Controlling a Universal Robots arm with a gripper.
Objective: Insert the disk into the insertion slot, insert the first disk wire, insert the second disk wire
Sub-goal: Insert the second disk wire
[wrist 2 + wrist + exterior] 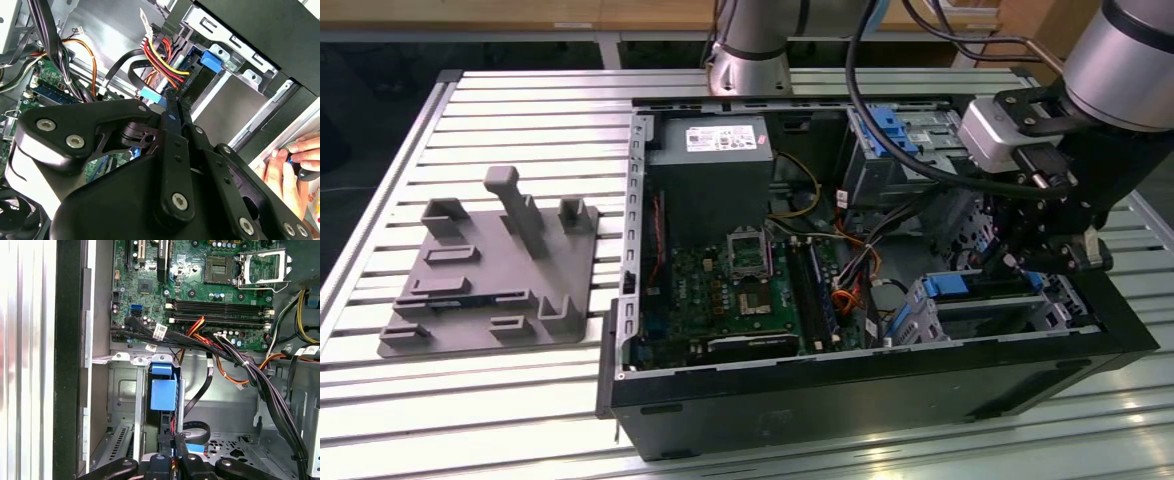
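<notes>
The open black computer case [854, 390] holds a green motherboard [734, 290], and the blue-framed silver disk [163, 392] sits inside the grey sheet-metal insertion slot [125, 405] near the case's front corner. The black gripper [172, 452] pinches a thin black disk wire connector [170, 440] just beside the disk.

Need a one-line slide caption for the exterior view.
Robot arm's end effector lowered inside the open computer case, just above the blue-framed disk at the insertion slot.
</notes>
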